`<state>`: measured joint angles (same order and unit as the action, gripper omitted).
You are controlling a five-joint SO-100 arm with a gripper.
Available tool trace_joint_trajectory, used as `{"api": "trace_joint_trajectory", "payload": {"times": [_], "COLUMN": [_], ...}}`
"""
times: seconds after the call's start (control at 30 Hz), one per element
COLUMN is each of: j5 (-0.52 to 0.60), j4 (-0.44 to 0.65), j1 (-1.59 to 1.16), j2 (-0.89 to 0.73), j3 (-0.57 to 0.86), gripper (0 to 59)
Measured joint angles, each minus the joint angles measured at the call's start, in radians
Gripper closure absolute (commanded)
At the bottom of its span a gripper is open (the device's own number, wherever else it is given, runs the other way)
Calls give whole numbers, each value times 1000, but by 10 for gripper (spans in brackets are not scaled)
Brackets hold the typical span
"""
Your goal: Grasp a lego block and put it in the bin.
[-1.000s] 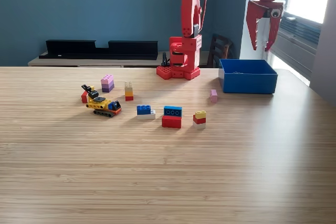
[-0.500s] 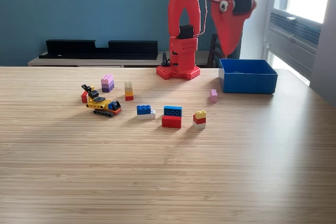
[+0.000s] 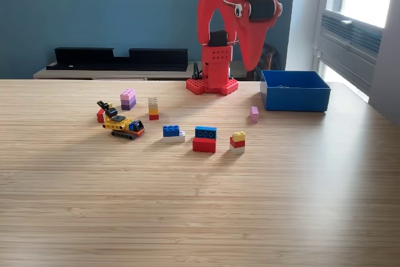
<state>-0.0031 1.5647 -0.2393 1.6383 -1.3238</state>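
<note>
Low rectangular blue plastic bin (image 3: 295,90): on pale wood-grain bench (image 3: 187,204), toward the exterior view's right, contents barely visible

Red plastic arm's tool (image 3: 250,60): raised above bench, just beyond bin's left wall in the exterior view, pointing down; open or closed cannot be told

Small pink lego block (image 3: 254,114): on bench just in front of bin's left corner

Yellow, red and white stacked block (image 3: 237,142): nearer than bin, further left

Blue-on-red block (image 3: 205,139), blue-on-white block (image 3: 173,132): left again

Yellow and black toy digger (image 3: 120,123), pink and purple stack (image 3: 128,98), tall thin mixed stack (image 3: 153,109): well apart from bin, far left
</note>
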Motion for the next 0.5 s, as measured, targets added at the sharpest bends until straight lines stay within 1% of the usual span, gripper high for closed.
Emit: {"api": "trace_joint_trajectory", "payload": {"times": [0.2, 0.5], "j5": [0, 8], "j4": [-26, -103], "j1": [0, 0], "j2": [0, 5], "j3": [-21, -110], "gripper": [585, 585]}}
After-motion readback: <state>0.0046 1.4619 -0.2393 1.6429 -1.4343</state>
